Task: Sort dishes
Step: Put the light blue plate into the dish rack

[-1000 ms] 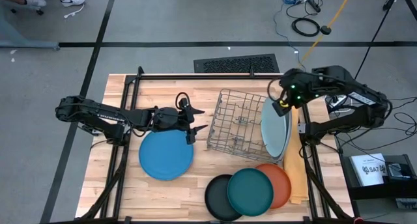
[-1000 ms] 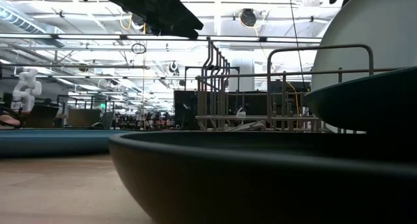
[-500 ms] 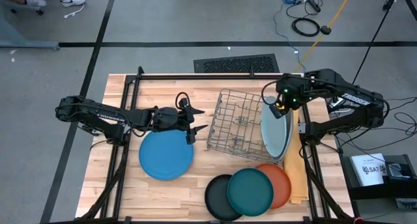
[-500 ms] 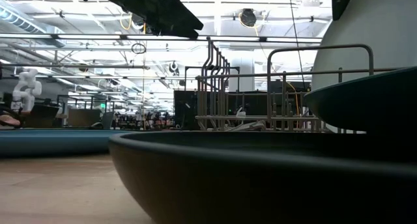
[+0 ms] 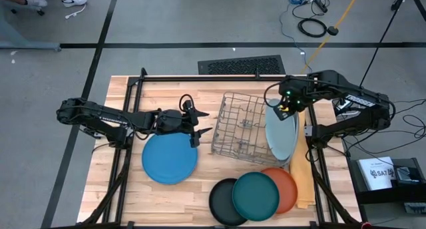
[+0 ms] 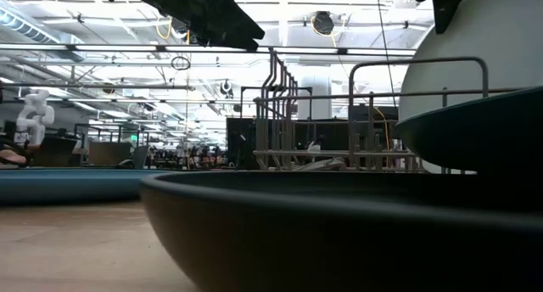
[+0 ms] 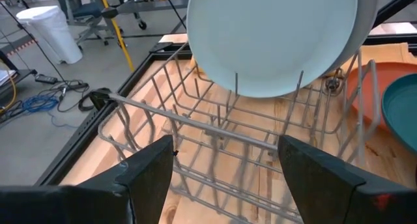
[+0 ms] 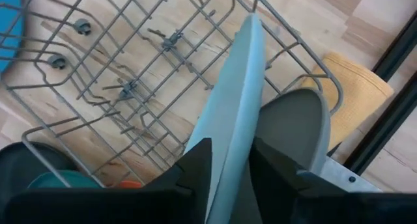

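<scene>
Now your right pincer [image 8: 229, 160] is straddling pale blue plate [image 5: 281, 132] rim, fingers narrow; grey plate [image 8: 296, 129] standing just behind. Left pincer [image 5: 202, 122] gaping wide beside wire rack [image 5: 243, 122].

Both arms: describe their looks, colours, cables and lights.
Both arms are dark, jointed and slim, with black cables looping along them. The left gripper has two dark, flat, pointed fingers. The right gripper is dark too, with small green lights glowing on its wrist.

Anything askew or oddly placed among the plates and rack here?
Yes: the pale blue plate and the grey plate behind it stand on edge against the wire rack, leaning on its side. The right end effector straddles the pale blue plate's rim. The remaining plates lie flat.
</scene>
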You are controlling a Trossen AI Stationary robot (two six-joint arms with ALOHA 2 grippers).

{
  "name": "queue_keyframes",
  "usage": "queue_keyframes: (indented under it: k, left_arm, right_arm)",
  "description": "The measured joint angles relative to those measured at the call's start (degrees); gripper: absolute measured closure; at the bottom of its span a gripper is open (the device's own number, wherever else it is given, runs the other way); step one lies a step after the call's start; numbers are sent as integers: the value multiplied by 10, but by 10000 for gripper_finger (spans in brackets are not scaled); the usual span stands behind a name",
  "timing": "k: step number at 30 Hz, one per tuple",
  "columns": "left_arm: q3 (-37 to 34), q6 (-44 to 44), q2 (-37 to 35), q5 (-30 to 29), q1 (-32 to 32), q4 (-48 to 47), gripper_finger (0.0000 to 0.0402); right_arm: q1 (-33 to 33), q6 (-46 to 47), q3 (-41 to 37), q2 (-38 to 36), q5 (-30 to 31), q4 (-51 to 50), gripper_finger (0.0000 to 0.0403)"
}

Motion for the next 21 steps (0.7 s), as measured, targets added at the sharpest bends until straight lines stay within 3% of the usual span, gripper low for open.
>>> queue_keyframes:
  k: [11,21]
  left_arm:
    - [0,0,0,0,0,-1,128]
    - [0,0,0,0,0,-1,128]
  right_arm:
    - [1,11,52,2,9,-3,385]
    - [1,12,83,4,49,4,392]
